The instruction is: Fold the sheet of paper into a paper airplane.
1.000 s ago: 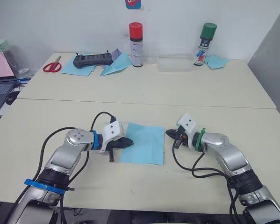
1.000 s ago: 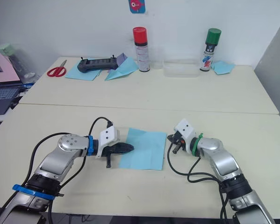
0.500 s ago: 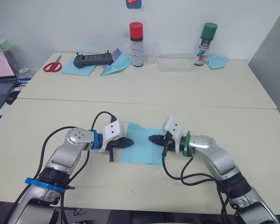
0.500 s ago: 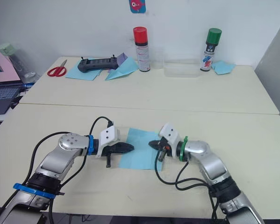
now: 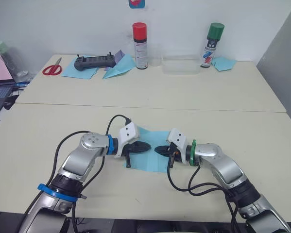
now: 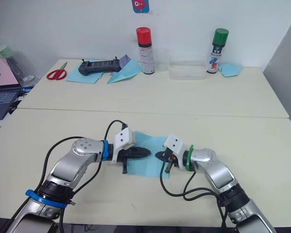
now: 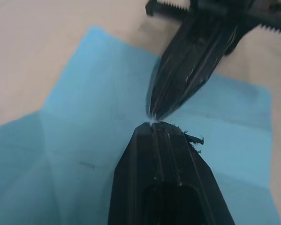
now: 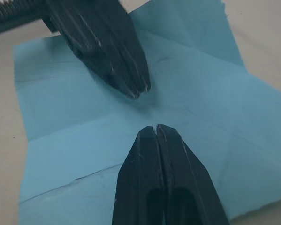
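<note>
The sheet of paper [image 5: 147,154] lay flat on the near part of the cream table [image 5: 150,97], its faint crease lines crossing near the middle, as both arms met over it. The left gripper [image 5: 146,146] and the right gripper [image 5: 158,149] pointed tip to tip above the centre of the sheet, close together but just apart, each with its two black fingers pressed together on nothing. In the left wrist view the left gripper's closed tips [image 7: 152,125] sat nearly against the other gripper's point; in the right wrist view the right gripper's fingers [image 8: 156,129] were likewise clenched over the blue paper. Whether the tips pressed on the sheet could not be told. At the far edge stood a red-capped spray can [image 5: 139,39], a green-capped spray can [image 5: 213,39], a clear tray [image 5: 180,64], red scissors [image 5: 52,69] and a black controller [image 5: 93,61] on blue sheets.
</note>
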Tool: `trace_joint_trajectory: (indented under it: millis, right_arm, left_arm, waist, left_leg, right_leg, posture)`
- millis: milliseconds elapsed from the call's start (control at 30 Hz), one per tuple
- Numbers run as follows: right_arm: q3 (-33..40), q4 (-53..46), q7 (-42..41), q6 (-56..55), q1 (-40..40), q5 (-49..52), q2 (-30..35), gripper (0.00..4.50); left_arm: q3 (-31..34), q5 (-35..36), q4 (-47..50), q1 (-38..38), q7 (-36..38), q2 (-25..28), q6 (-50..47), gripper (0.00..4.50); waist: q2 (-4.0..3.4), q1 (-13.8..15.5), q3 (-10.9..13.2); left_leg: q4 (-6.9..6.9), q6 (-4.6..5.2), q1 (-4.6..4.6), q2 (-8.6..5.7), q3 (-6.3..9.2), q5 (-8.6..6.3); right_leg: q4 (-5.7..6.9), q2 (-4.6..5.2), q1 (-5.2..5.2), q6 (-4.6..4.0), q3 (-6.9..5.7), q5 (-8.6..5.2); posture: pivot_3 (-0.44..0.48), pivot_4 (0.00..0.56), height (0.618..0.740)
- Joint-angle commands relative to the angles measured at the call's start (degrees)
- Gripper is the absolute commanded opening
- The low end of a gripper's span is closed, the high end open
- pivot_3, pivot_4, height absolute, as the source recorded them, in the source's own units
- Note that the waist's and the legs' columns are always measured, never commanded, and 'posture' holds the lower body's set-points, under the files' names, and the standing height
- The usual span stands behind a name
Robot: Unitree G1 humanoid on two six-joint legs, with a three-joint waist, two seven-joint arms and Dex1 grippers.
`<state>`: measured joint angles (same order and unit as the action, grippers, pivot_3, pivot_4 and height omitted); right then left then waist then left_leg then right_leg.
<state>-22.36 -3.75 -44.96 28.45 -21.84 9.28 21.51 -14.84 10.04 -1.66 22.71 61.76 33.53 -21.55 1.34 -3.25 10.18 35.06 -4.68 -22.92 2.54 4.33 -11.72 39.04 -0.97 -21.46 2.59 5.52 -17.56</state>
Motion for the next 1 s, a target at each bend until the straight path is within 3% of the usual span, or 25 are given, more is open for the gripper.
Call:
trace_joint_trajectory:
  millis: [33, 400, 567, 667, 833, 933, 1000]
  right_arm:
    - [0.12, 0.2, 0.18, 1.11, 0.41, -1.3, 0.94, 0.06]
    - [-0.29, 0.63, 0.08, 1.16, 0.13, -1.57, 0.61, 0.06]
    - [-0.38, 1.02, 0.07, 0.9, -0.15, -1.67, 0.36, 0.06]
    - [-0.44, 1.12, 0.13, 0.73, -0.19, -1.7, 0.2, 0.06]
    - [-0.55, 1.03, 0.2, 0.66, 0.05, -1.73, 0.09, 0.06]
    - [-0.63, 1.0, 0.26, 0.66, 0.22, -1.8, 0.1, 0.06]
    - [-0.62, 1.16, 0.22, 0.6, 0.15, -1.82, 0.12, 0.06]
  left_arm:
    - [0.38, -2.71, -3.12, 2.04, -1.86, 0.13, 3.93, 0.0]
    - [4.2, -9.36, -24.19, 10.33, -14.48, -1.81, 17.81, 0.0]
    - [6.91, -7.68, -24.36, 11.31, -14.95, -1.61, 18.57, 0.0]
    - [9.71, -5.33, -20.81, 11.85, -15.15, -1.65, 18.56, 0.0]
    - [14.45, 4.77, -6.09, 10.9, -13.12, -4.0, 11.51, 0.0]
    - [12.22, 7.84, 2.14, 7.81, -9.79, -2.59, 4.02, 0.0]
    - [9.17, 6.2, 4.12, 5.53, -8.19, -1.03, 1.92, 0.0]
  waist:
    - [0.0, 0.04, 0.0]
    - [0.0, 0.08, -0.01]
    - [0.0, 0.03, 0.0]
    - [0.01, 0.02, 0.0]
    - [0.14, 0.03, 0.07]
    - [0.11, -0.02, 0.07]
    - [0.11, -0.14, 0.07]
  left_leg:
    - [0.0, 0.0, 0.01, 0.0, 0.0, 0.0]
    - [0.01, 0.0, 0.02, -0.01, 0.02, 0.0]
    - [0.01, 0.0, 0.01, -0.01, 0.01, 0.0]
    - [0.01, 0.0, 0.01, 0.0, 0.01, 0.0]
    - [0.01, -0.01, -0.02, 0.01, 0.02, 0.0]
    - [0.0, -0.01, 0.0, 0.0, 0.01, 0.0]
    - [-0.01, -0.01, 0.02, 0.01, 0.01, 0.0]
  right_leg:
    - [0.0, 0.0, 0.01, 0.0, 0.0, 0.0]
    - [0.0, 0.0, 0.02, 0.0, -0.02, 0.0]
    - [0.0, 0.0, 0.01, 0.01, -0.01, 0.01]
    - [0.01, 0.0, 0.0, 0.01, -0.02, 0.01]
    - [0.0, 0.01, 0.01, 0.01, -0.02, 0.01]
    - [0.01, 0.01, 0.02, 0.01, -0.01, 0.01]
    - [0.01, 0.0, 0.02, 0.01, -0.01, 0.01]
  posture:
    - [0.0, 0.15, 0.74]
    - [0.0, 0.15, 0.74]
    - [0.0, 0.15, 0.74]
    - [0.0, 0.15, 0.74]
    - [0.0, 0.15, 0.74]
    - [0.0, 0.15, 0.74]
    - [0.0, 0.15, 0.74]
